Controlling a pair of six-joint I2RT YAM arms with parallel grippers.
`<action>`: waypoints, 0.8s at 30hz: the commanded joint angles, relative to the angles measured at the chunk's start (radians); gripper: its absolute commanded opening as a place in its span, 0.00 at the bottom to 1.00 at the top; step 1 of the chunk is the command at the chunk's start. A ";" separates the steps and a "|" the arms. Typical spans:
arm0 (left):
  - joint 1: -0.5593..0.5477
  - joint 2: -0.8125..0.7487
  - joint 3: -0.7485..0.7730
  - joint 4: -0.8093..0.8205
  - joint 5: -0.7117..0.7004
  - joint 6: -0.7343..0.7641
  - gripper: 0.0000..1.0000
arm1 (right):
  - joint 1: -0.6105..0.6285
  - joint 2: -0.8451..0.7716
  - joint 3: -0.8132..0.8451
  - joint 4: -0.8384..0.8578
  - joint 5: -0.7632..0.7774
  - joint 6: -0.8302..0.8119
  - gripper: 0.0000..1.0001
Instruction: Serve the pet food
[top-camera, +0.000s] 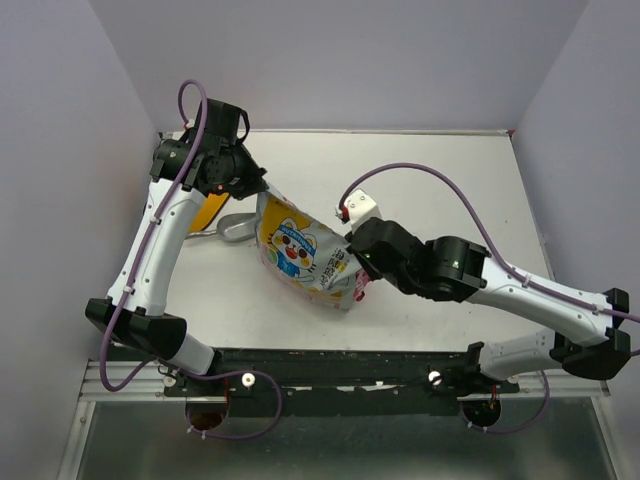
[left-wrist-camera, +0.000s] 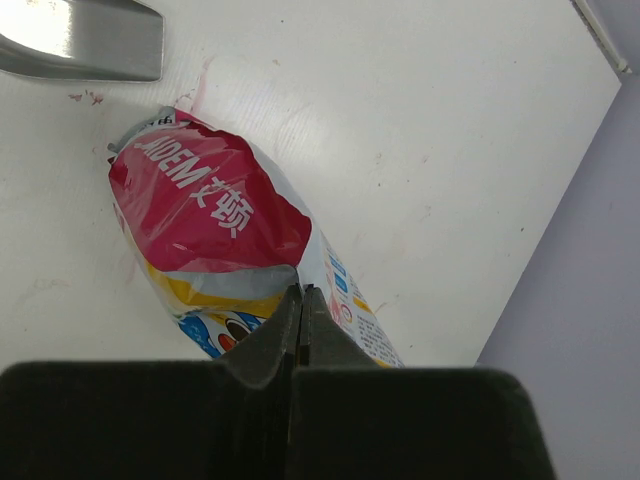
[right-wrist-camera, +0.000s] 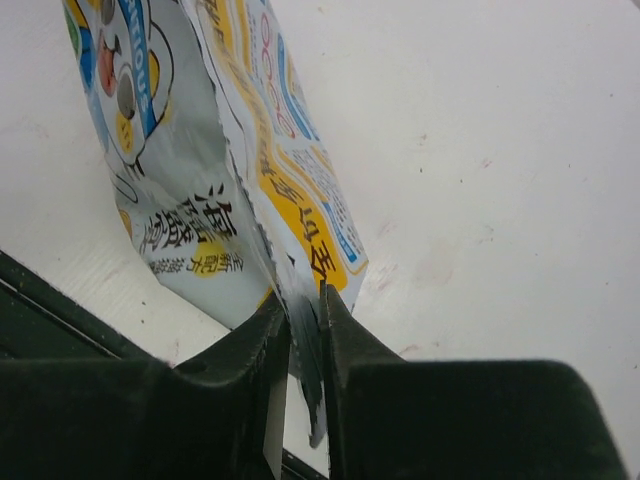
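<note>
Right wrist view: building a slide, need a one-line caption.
Right end effector opens around an edge of the pet food pouch over the white table.

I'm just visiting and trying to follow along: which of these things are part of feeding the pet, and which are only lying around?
In use:
pet food pouch
left gripper, shut on one end of it
right gripper, opening around the other end

Lying by, untouched:
metal scoop
yellow bowl, mostly hidden

Glossy crinkled foil pouch (top-camera: 300, 255), shiny metal scoop (left-wrist-camera: 90, 40), matt white table (left-wrist-camera: 430, 130)
</note>
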 joint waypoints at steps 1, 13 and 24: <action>0.028 -0.014 0.051 0.075 -0.064 0.025 0.00 | -0.004 -0.070 -0.045 -0.197 0.033 0.032 0.25; 0.028 -0.027 0.103 0.062 -0.070 0.069 0.57 | -0.004 -0.099 0.053 -0.100 -0.074 0.022 0.59; 0.028 -0.145 0.118 0.099 -0.066 0.123 0.68 | -0.007 -0.107 0.247 -0.097 0.143 0.185 0.76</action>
